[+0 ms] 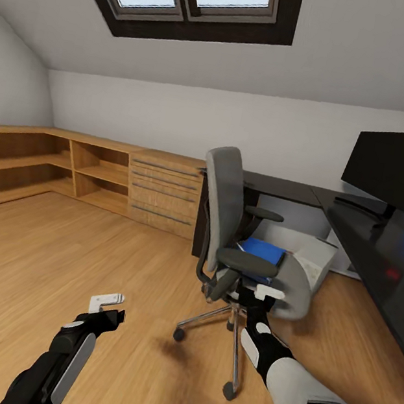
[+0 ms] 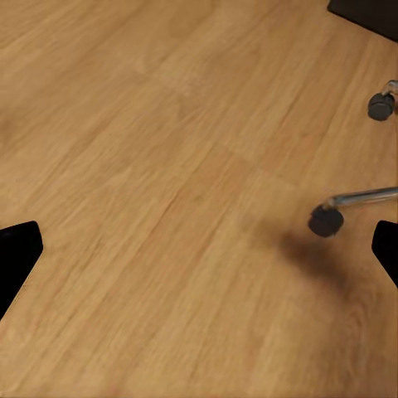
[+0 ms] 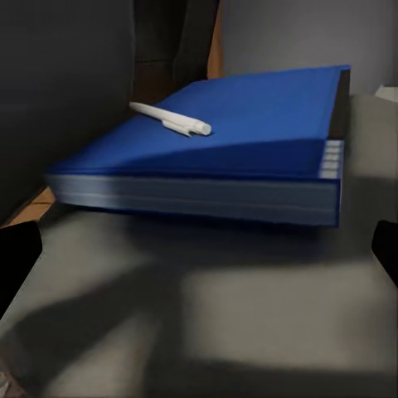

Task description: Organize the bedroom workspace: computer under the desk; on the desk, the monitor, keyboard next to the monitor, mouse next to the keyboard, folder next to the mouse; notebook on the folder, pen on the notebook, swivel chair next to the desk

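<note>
Attic bedroom: the monitor [image 1: 398, 170] already stands on the counter [image 1: 378, 248]. The blue folder [image 3: 249, 124] (pen [image 3: 170, 118] atop) remains on the swivel chair [image 1: 247, 249] seat; right end effector [image 1: 270, 293] open, empty, just before it.

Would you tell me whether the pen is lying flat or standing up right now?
Lying flat. The white pen rests lengthwise on the blue cover of the folder, which lies on the swivel chair seat.

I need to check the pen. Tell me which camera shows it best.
The right wrist view: the pen lies white and plain on the blue folder. In the head view the folder is small on the chair and the pen can't be made out.
</note>
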`<state>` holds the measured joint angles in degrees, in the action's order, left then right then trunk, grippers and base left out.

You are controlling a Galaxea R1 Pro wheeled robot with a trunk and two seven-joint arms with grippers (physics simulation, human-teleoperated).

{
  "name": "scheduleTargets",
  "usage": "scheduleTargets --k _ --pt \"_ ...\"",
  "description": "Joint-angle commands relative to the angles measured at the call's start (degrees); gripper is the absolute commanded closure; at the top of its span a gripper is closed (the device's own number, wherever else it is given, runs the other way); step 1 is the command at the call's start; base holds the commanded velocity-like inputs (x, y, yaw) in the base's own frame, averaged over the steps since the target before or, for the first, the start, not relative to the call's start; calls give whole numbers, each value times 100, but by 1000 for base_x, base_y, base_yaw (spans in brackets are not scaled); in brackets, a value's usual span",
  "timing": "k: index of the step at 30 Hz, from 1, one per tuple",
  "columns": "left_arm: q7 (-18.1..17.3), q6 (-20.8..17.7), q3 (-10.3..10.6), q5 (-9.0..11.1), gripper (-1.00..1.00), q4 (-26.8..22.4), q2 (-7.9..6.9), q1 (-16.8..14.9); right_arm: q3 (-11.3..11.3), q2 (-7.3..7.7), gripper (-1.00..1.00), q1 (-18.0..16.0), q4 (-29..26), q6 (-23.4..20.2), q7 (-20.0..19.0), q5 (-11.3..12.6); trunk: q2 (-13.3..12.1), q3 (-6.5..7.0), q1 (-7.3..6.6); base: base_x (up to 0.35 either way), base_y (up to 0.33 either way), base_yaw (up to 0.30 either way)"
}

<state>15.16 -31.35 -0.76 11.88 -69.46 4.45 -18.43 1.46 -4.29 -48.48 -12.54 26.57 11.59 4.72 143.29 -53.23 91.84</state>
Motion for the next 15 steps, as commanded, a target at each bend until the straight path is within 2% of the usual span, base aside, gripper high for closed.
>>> scheduleTargets --k 1,6,15 --pt "40 -20 -3 60 -100 -6 3 -3 21 1 -100 -4 5 24 0 46 3 -3 -1 0 0 109" --pt "38 -20 -3 60 -100 -6 3 -3 14 18 -100 -4 7 24 -8 46 3 2 -1 0 0 -7" --pt "30 -20 -9 68 -100 -30 3 -3 4 49 -100 -4 34 32 -45 97 3 24 -1 0 0 -239"
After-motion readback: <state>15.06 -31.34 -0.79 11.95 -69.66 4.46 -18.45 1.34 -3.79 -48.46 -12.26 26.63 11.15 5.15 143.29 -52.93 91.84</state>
